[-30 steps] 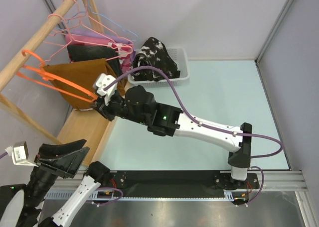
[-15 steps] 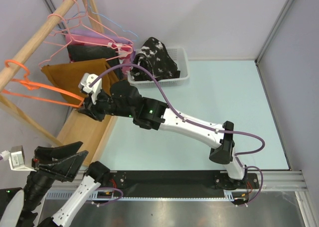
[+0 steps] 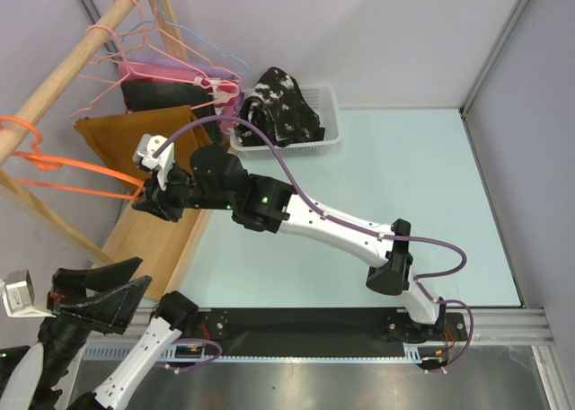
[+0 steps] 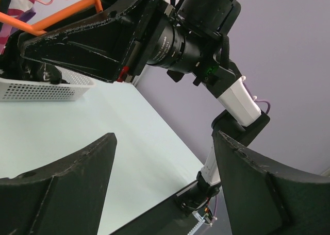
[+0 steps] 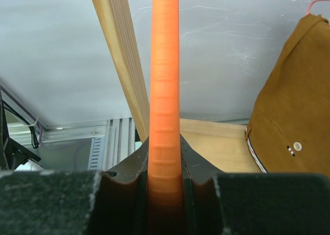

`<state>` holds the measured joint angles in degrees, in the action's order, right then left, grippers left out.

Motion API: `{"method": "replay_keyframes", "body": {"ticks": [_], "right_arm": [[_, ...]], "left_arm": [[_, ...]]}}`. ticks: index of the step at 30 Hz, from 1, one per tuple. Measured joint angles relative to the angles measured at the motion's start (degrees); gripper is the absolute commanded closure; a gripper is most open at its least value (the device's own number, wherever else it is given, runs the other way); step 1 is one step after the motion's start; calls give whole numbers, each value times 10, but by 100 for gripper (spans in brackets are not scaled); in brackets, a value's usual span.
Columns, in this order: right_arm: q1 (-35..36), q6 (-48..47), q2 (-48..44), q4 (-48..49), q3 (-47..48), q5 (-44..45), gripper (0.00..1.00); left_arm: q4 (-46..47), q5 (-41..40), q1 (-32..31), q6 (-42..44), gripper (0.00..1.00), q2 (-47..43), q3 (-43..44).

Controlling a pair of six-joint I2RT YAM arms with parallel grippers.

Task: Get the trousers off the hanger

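Right jaws are closing tight on the orange hanger (image 5: 165, 90), its bar running straight up out of the pinch in the right wrist view. From above, the hanger (image 3: 81, 169) is stretching away to the left of those jaws, its hook sitting at the wooden rail (image 3: 63, 82). The rust-brown trousers (image 5: 294, 101) are hanging just right of the right jaws, apart from the gripped bar, small button (image 5: 296, 145) showing. In the top view the brown pair (image 3: 117, 136) is lying just behind the right jaws, and what is carrying it I cannot tell. The black-and-white trousers (image 3: 283, 104) are sitting in the white basket (image 3: 328, 131) on the desk (image 3: 404, 176), well off to the right of them. Left jaws are gaping wide and gripping nothing, held high, near and left of the right jaws.
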<state>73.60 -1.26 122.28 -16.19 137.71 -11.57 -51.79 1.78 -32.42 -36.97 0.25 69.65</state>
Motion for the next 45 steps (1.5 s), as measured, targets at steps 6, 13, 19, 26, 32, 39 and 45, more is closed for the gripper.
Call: {"method": "replay_keyframes", "body": {"ticks": [6,13,19,26,32,39,45], "right_arm": [[0,3,1,0,1,-7,100],[-5,15,21,-15,31,-10,100],[-16,7,29,-53,58,-12,100],[-14,-16,27,-96,80,-12,100],[-4,-47,25,-157,105,35,100],[11,-74,20,-183,115,96,100],[37,-92,22,-174,119,176,100]], "left_arm": [[2,4,0,0,19,0,4],[7,5,0,0,19,0,19],[17,6,0,0,19,0,26],[23,15,0,0,19,0,14],[28,15,0,-1,19,0,12],[33,20,0,-2,19,0,5],[33,21,0,-5,19,0,0]]}}
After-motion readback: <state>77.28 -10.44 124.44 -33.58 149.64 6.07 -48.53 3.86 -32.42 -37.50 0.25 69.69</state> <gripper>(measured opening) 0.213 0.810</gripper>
